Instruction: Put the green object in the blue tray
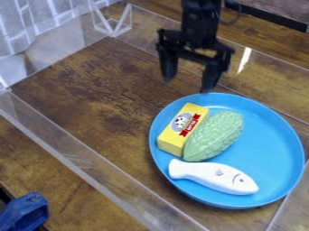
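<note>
Three toys, the green object (215,135) among them, lay in the blue tray (280,158); the gripper (191,70) hung released, empty; only retreat seemingly remained.

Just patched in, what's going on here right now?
The green object already lies in the blue tray, between a yellow block and a white fish toy. The gripper is open and empty, pointing down over the wooden table just beyond the tray's far rim, touching nothing. Judging by how things lie, the placing looks done.
</note>
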